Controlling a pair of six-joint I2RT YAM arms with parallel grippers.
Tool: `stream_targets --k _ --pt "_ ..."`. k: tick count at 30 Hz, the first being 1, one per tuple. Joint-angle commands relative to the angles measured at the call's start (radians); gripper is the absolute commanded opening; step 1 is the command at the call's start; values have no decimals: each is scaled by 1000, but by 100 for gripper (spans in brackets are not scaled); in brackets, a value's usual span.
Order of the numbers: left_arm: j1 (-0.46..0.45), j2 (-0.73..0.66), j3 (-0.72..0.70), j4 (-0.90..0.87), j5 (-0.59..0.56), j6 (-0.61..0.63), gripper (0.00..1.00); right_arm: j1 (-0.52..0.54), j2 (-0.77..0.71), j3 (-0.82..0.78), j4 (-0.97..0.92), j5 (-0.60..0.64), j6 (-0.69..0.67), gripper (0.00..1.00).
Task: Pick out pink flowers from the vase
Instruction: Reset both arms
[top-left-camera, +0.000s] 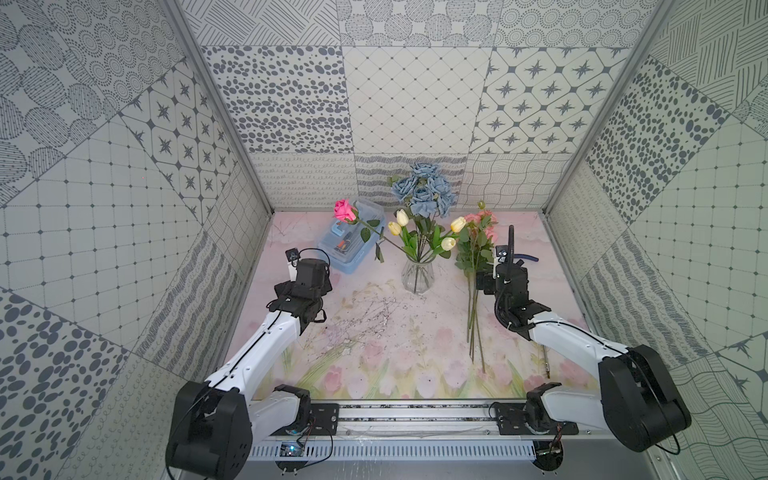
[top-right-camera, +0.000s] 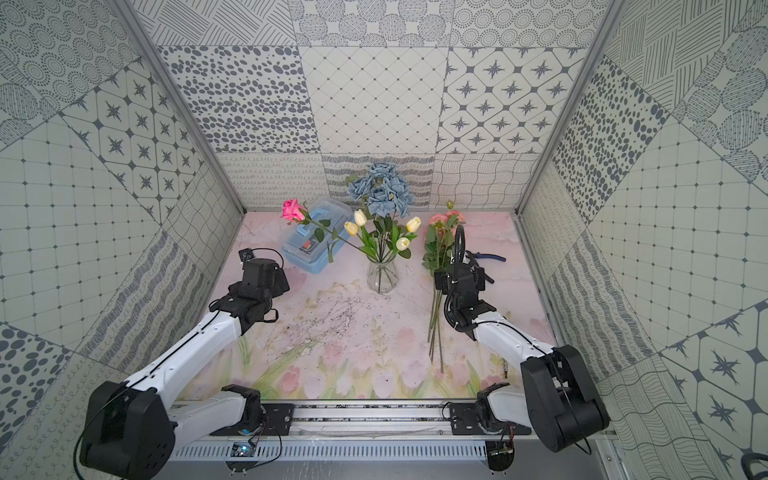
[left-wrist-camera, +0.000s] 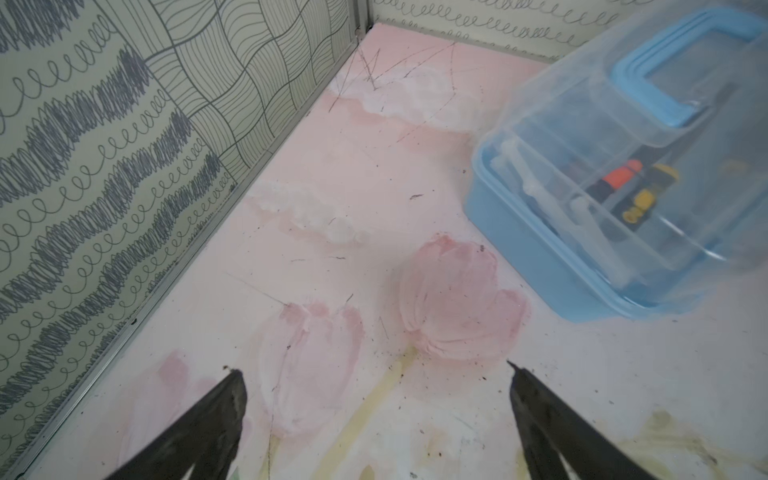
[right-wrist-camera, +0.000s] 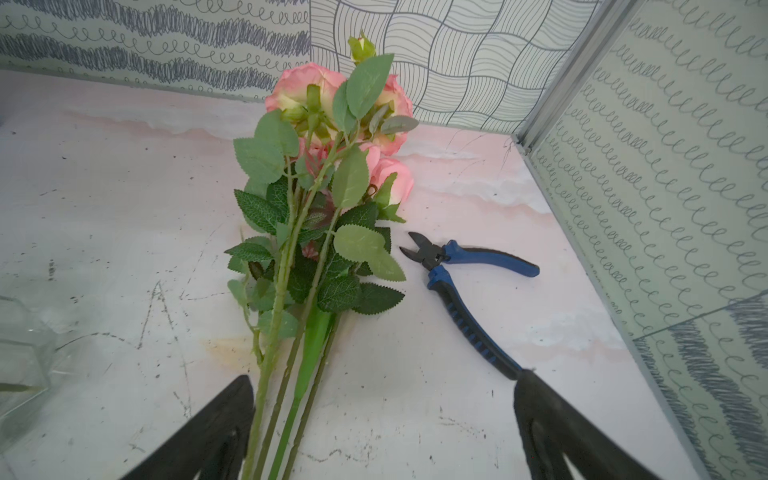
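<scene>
The vase (top-left-camera: 417, 274) stands upright at the middle of the counter (top-left-camera: 374, 332), toward the far side, and shows in both top views. It holds dusty-blue roses (top-left-camera: 424, 189), cream tulips (top-left-camera: 402, 217) and one bright pink rose (top-left-camera: 345, 210). That rose leans out to the left on a long stem, its bloom above the pale-blue box (top-left-camera: 351, 245).

The pink flowers (top-left-camera: 478, 230) lie flat on the counter just to the right of the vase and apart from it. Their soft-pink blooms point toward the far wall and their thin green stems run toward the near edge. In the right wrist view the bunch (right-wrist-camera: 316, 166) shows several leafy stems side by side, with blue-handled pliers (right-wrist-camera: 469, 266) on the counter to their right.

The right arm (top-left-camera: 509, 286) hangs over the middle of those stems. The right fingers (right-wrist-camera: 224, 419) are spread wide and grip nothing. The stems pass between them, just beside one finger, and contact cannot be told.

The left arm (top-left-camera: 307, 286) is on the left side of the counter, near the pale-blue box (left-wrist-camera: 582, 187) and well apart from the vase. The left fingers (left-wrist-camera: 216, 415) are also spread wide, with only bare painted counter between them.
</scene>
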Motion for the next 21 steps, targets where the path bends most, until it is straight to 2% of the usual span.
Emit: stream_targets --k 1,5,10,16,18,21 --pt "131 98 -6 153 113 65 99 -16 43 -20 163 51 -91 98" --pt "230 189 -13 235 309 131 99 -51 82 -50 243 38 -87 98" --pt "234 272 9 286 394 353 99 -74 138 -100 405 32 -92 98" --pt "250 257 -109 525 464 353 99 -83 177 -115 460 5 -91 98" --pt "255 273 -132 595 469 367 99 -96 182 -145 535 -11 -72 98" --pt "263 291 -141 636 472 333 99 -110 196 -147 550 -23 -57 98"
